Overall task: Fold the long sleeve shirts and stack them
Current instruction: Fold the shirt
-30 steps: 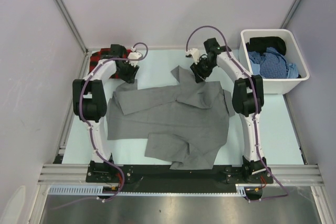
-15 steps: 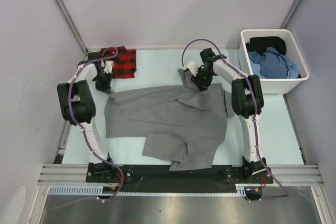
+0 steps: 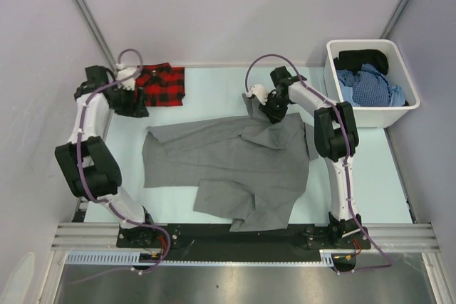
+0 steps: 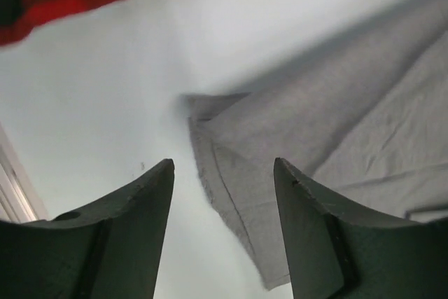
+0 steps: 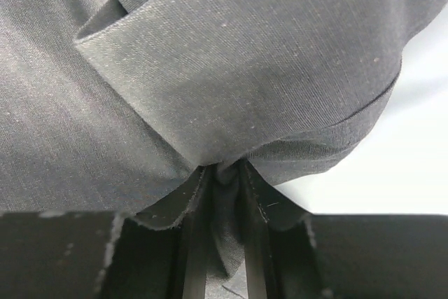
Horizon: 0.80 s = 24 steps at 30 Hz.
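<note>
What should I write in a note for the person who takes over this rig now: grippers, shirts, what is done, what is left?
Left gripper: open, empty, above the table by the left corner of the grey shirt.
Right gripper: shut on a fold of the grey shirt at its far edge.
Plaid shirt: looks folded, far left corner.
Done: the plaid one, apparently.
Left: fold the grey shirt, now spread and rumpled, then stack both.

White bin (image 3: pixel 377 116) at table's (image 3: pixel 214 83) far right; crumpled blue cloth (image 3: pixel 372 87), black cloth (image 3: pixel 363 58) inside.
</note>
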Available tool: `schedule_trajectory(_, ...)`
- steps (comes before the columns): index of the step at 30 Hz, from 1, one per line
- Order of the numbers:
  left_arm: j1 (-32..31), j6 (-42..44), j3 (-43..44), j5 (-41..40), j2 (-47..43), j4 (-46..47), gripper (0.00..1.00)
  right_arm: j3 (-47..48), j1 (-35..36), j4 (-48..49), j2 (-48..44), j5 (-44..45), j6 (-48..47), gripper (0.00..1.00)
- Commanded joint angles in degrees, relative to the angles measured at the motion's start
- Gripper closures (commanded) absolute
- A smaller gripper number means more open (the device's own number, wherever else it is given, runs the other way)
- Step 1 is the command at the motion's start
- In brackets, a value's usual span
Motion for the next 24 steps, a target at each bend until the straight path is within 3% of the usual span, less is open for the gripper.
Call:
schedule_trajectory(1,-9.10,22.26,-2.11,7.87,-4.01,-7.82,0.34,0.17,0.66,-0.17,-2.00,-0.40,1.08,0.76)
schedule_trajectory(2,-10.60,25.94,-3.70,6.91,-4.71,-6.87,0.27,0.52,0.66,-0.26,-2.18,-0.58,1.26,0.76)
schedule_trajectory(8,-17.82,35.53,-8.29,0.67,-3.23,-5.11,0.18,2.19,0.66,-1.58,-3.67,-0.67,1.96,0.83)
schedule_trajectory(13,-24.23,39.15,-15.39,-10.81,-3.58,3.32,0.24,3.25,0.49,-1.84,-5.16,-1.28,3.46,0.92)
schedule_trajectory(15,-24.85,39.95,-16.02,-14.71,-2.61,7.10,0.34,3.78,0.57,-1.93,-6.04,-1.63,4.07,0.93)
schedule_trajectory(18,-24.33,38.12,-12.08,-16.74,0.63,7.64,0.65,4.83,0.31,-1.84,-6.92,-1.81,4.69,1.00)
schedule_trajectory(19,-24.15,37.06,-8.59,-16.57,1.77,7.64,0.80,5.10,0.14,-1.58,-7.10,-1.81,5.13,1.00)
schedule_trajectory(20,-23.54,34.35,-6.73,-16.57,4.31,8.07,0.86,5.36,-0.21,-1.31,-7.36,-1.81,5.57,1.00)
schedule_trajectory(22,-23.10,30.05,-1.38,-17.01,7.31,8.87,0.94,6.24,-0.65,0.44,-7.71,-1.72,6.97,1.00)
schedule_trajectory(24,-22.57,27.66,2.85,-17.89,11.09,9.48,0.95,7.03,-1.36,2.54,-7.98,-1.55,8.12,1.00)
